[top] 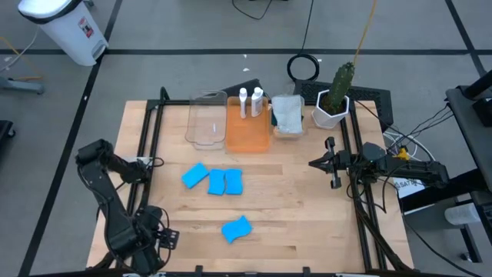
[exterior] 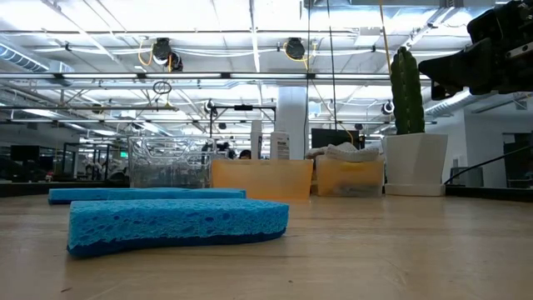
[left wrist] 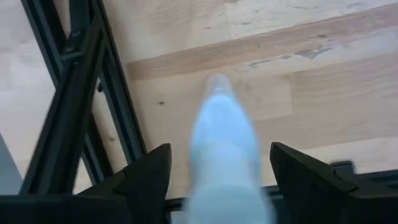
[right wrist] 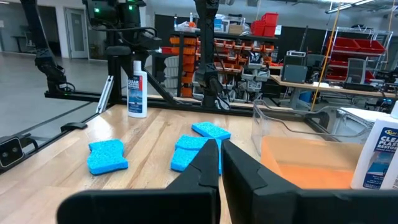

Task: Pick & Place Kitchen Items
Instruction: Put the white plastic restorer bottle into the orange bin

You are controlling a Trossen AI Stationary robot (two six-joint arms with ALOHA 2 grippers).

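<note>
Several blue sponges point(top: 217, 181) lie flat on the wooden table, one nearer the front edge point(top: 237, 228). Two white labelled bottles point(top: 250, 101) stand at the orange bin point(top: 247, 131). A pale folded cloth point(top: 287, 114) lies in a small bin beside it. A third white bottle point(right wrist: 137, 87) stands upright on the table at the near left. My left gripper point(left wrist: 217, 177) is open, with one finger on either side of this bottle point(left wrist: 221, 143). My right gripper point(right wrist: 221, 163) is shut and empty, raised over the table's right edge point(top: 329, 163).
A clear bin point(top: 207, 119) stands left of the orange bin. A white pot with a cactus point(top: 332, 104) stands at the far right. Black frame rails point(top: 150, 131) run along the table's left and right sides. Bare wood lies between the sponges and my right gripper.
</note>
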